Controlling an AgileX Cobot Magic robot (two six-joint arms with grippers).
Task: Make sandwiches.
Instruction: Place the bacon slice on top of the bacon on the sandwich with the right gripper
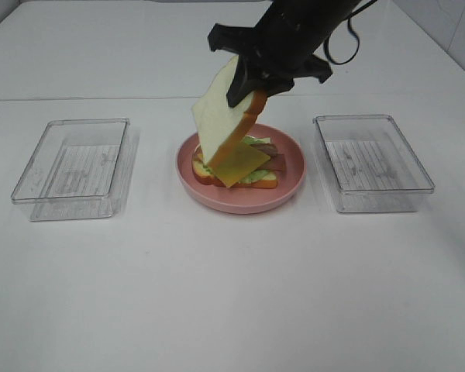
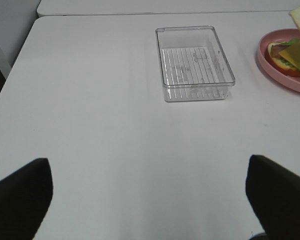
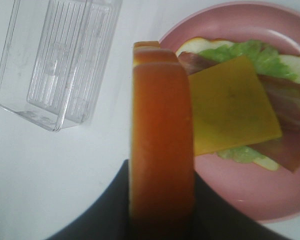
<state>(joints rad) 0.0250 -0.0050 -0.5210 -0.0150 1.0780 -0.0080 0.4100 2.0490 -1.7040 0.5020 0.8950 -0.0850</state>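
Two clear trays sit on the white tabletop (image 1: 232, 294), one on each side of a pink plate (image 1: 293, 182) at the middle: the left tray (image 1: 71, 169) and the right tray (image 1: 372, 161), the left one well apart from the plate, the right one close beside it.

On the plate lies the lower part of the sandwich: a bread slice (image 1: 205, 172) at the bottom, then lettuce (image 1: 256, 177), bacon (image 1: 275, 161) and a yellow cheese slice (image 1: 239, 163) on top, turned at an angle so one corner points toward the plate's front rim.

From the right, the right arm reaches in over the plate. Its claw (image 1: 248, 85) grips the top slice (image 1: 221, 112) by its upper edge, the black fingers closed on the crust. That slice hangs tilted above the stack, white face toward the left tray, brown crust toward the arm. Its lower corner comes down close to the cheese; whether it touches cannot be told from the high view. In the right wrist view the crust fills the middle as an orange-brown band, with the cheese, lettuce and bacon beside it on the plate and a tray off to the other side.

Far off at the left, the left claw (image 2: 150, 200) is wide open, holding nothing, its two dark fingers (image 2: 20, 195) spread over bare tabletop. Ahead of it are the left tray and, further on, the plate's edge with part of the stack.
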